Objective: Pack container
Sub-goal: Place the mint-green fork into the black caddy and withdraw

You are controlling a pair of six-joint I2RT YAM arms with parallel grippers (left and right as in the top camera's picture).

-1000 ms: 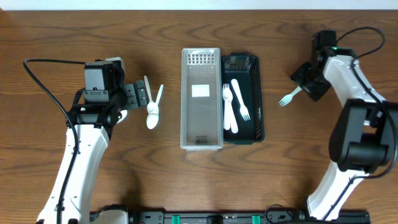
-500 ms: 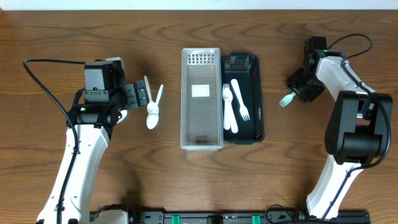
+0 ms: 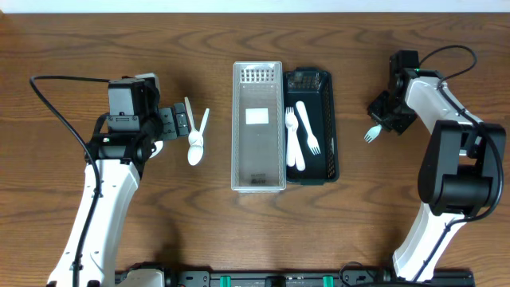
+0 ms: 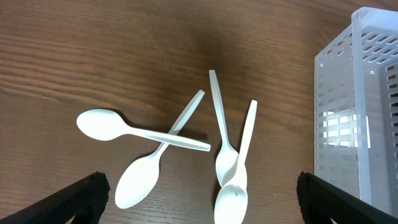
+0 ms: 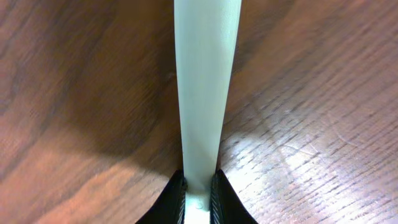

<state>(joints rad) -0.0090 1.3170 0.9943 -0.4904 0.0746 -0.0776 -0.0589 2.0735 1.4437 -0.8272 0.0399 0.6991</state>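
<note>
Right gripper (image 3: 387, 116) sits well to the right of the clear container (image 3: 258, 185), past the black tray (image 3: 332, 127) that stands touching the container's right wall. Its jaws are pinched almost fully together on the handle of a white fork (image 3: 371, 131). In the right wrist view, the handle (image 5: 203, 81) runs straight up out of the two dark fingertips (image 5: 176, 198), which grip it on both sides. I can see the tines only from overhead; they point down and toward the container. I cannot tell whether the fork rests on the wood or is just above it.

Left gripper (image 3: 177, 121) is on the container's left side, with its jaws spread wide and nothing between them. In the left wrist view, both fingers (image 4: 84, 196) stand far apart at the lower corners. Four white spoons (image 4: 151, 169) lie loose on the table, two under this gripper and two between it and the container. Two are crossed and two lie nearly parallel, with their bowls overlapping.

White cutlery (image 3: 304, 131), including two forks, lies lengthwise in the black tray. The container holds no cutlery.
</note>
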